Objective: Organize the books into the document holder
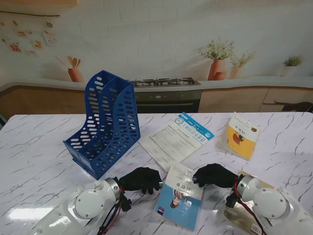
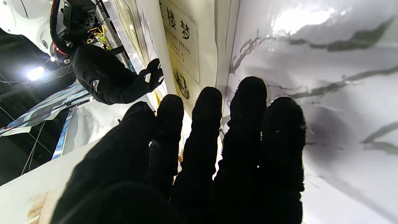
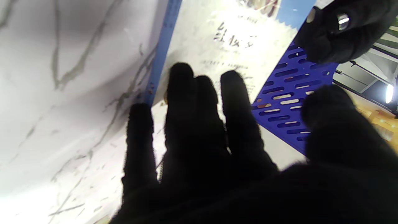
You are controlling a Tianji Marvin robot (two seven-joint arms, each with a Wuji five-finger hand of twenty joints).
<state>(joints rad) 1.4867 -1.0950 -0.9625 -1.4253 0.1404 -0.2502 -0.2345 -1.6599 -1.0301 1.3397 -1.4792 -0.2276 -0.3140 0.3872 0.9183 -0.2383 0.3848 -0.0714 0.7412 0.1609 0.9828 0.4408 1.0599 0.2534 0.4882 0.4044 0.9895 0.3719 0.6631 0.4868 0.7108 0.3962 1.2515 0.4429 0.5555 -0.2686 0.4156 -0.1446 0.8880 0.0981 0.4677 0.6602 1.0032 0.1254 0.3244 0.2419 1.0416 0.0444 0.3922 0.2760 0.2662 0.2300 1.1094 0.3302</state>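
Books lie on the surface (image 1: 39, 147); the blue-cover book (image 1: 180, 199), low centre, sits between left hand (image 1: 142, 179) and right hand (image 1: 214, 175), both touching its edges, grip unclear.

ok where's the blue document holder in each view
stand view: blue document holder stands upright on the table, left of centre.
left wrist view: not in it.
right wrist view: its perforated wall shows just past the fingers.
shared landmark: the marble table top, in all three views.
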